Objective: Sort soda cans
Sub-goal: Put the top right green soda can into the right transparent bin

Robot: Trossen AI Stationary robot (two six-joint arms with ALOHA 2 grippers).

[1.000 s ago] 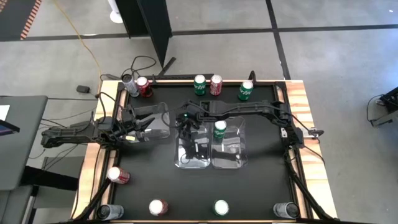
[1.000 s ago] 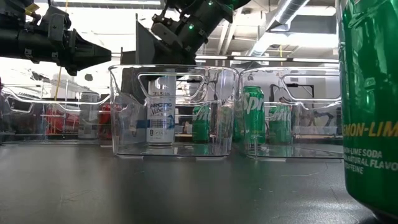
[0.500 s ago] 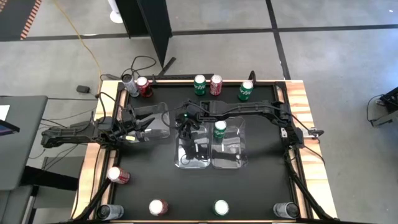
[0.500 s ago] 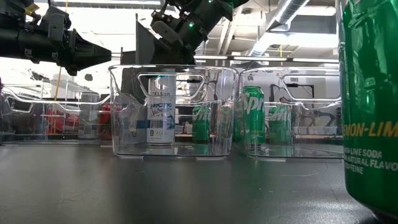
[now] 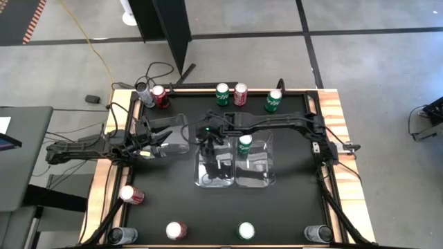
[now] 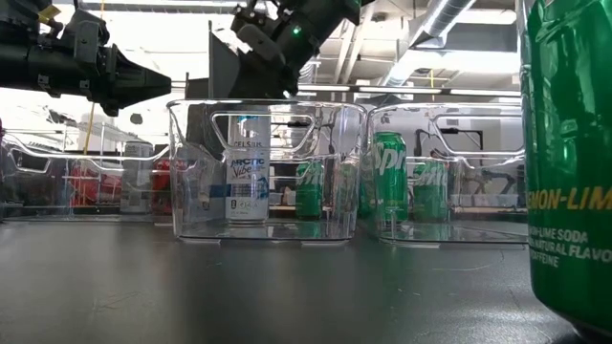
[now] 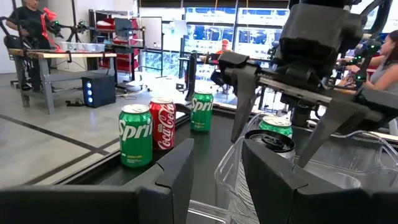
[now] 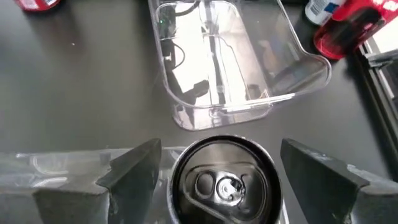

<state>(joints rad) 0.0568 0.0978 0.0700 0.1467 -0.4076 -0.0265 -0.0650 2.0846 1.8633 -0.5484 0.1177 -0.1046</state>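
Observation:
A silver can (image 6: 247, 172) stands upright on its base inside the middle clear bin (image 5: 206, 178). My right gripper (image 8: 221, 146) hangs open just above it, one finger on either side of the can's top (image 8: 224, 183) without touching. In the high view the right gripper (image 5: 210, 143) covers that can. A green can (image 5: 244, 144) stands in the bin (image 5: 257, 173) to its right. My left gripper (image 5: 163, 142) waits open and holding nothing over the left bin (image 5: 176, 128).
Along the far edge stand a silver can (image 5: 143, 90), two red cans (image 5: 159, 95) (image 5: 240, 93) and two green cans (image 5: 222, 93) (image 5: 274, 100). Near the front edge are red cans (image 5: 131, 194) (image 5: 176, 229), a green can (image 5: 246, 230) and dark cans (image 5: 118, 236) (image 5: 318, 234).
My right gripper has risen a little above the silver can and is open. The can has kept still in the bin.

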